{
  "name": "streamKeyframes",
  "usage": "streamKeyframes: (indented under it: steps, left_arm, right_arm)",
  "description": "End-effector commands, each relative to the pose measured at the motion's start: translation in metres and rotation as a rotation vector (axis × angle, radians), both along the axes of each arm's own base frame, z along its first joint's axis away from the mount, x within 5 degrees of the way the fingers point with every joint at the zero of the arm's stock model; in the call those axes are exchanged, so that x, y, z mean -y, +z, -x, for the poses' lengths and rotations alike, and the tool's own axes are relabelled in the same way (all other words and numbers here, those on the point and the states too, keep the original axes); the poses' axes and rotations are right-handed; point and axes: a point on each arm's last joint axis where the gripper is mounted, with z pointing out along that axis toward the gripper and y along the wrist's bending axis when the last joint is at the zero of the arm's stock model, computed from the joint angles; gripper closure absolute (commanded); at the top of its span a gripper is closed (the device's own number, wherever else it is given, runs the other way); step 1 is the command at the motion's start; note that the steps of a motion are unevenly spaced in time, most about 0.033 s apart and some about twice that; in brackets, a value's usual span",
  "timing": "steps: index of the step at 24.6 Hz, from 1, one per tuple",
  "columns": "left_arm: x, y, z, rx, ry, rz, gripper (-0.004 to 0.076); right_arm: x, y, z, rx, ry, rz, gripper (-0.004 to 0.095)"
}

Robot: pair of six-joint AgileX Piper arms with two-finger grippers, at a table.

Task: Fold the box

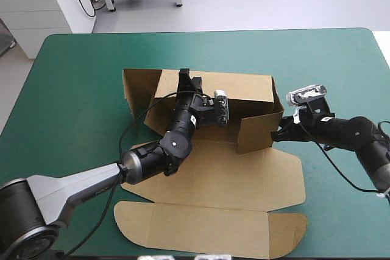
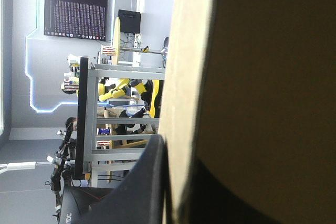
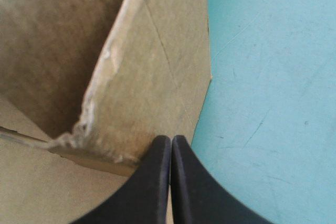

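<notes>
The brown box (image 1: pixel 213 175) lies mid-table with its back wall (image 1: pixel 244 92) and right side wall (image 1: pixel 259 129) raised and its lid flat toward the front edge. My left gripper (image 1: pixel 186 81) reaches over the back wall's top edge, shut on the box. In the left wrist view the board (image 2: pixel 252 77) stands between the black fingers (image 2: pixel 142 182) of that gripper (image 2: pixel 181 150). My right gripper (image 1: pixel 275 133) is shut, with its tip against the outer lower corner of the right side wall (image 3: pixel 152 87). Its fingers meet in one point (image 3: pixel 171 139) with nothing between them.
A brown end flap (image 1: pixel 137 92) sticks out from the back wall toward the table's left. The flat lid's rounded flaps (image 1: pixel 286 232) reach close to the table's front edge. Teal-green cover (image 1: pixel 341 65) surrounds the box on the far side and right.
</notes>
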Motion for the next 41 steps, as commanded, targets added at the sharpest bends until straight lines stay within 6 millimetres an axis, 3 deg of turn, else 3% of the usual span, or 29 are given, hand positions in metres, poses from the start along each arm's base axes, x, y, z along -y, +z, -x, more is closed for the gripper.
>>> streamKeyframes:
  steps: [1,6,9,11,13,17,19,21,25,32,41]
  left_arm:
    - [0.0,0.018,0.002,0.048,-0.014,0.029,0.0731]
    - [0.002,0.012,0.0,0.038,-0.013,0.018,0.0731]
    - [0.002,0.012,0.0,0.04,-0.008,0.017,0.0731]
    - [0.001,0.012,0.0,0.042,-0.006,0.017,0.0731]
    - [0.001,0.012,0.0,0.042,-0.006,0.017,0.0731]
    - [0.001,0.012,0.0,0.042,-0.006,0.017,0.0731]
    - [0.001,0.012,0.0,0.045,-0.001,0.018,0.0731]
    - [0.001,0.012,0.0,0.048,0.006,0.017,0.0731]
    - [0.001,0.012,0.0,0.049,0.008,0.017,0.0731]
    - [0.001,0.012,0.0,0.049,0.009,0.02,0.0731]
    - [0.0,0.012,0.0,0.041,0.014,0.029,0.0731]
  right_arm:
    - [0.001,0.016,0.001,0.074,-0.018,-0.019,0.0914]
    - [-0.003,0.013,0.006,0.051,0.091,0.023,0.0851]
    - [-0.003,0.013,0.007,0.046,0.104,0.029,0.0649]
    - [-0.004,0.013,0.007,0.075,0.156,0.073,0.044]
    - [-0.005,0.013,0.006,0.109,0.193,0.095,0.0335]
    - [-0.013,0.011,-0.006,0.154,0.201,-0.029,0.0324]
    - [-0.015,0.004,-0.016,0.155,0.193,-0.066,0.0332]
    - [-0.015,-0.003,-0.024,0.169,0.199,-0.054,0.0421]
    - [-0.016,-0.004,-0.03,0.239,0.236,-0.019,0.0704]
    - [-0.017,-0.001,-0.031,0.275,0.236,-0.052,0.092]
    - [-0.018,0.0,-0.031,0.276,0.228,-0.066,0.0929]
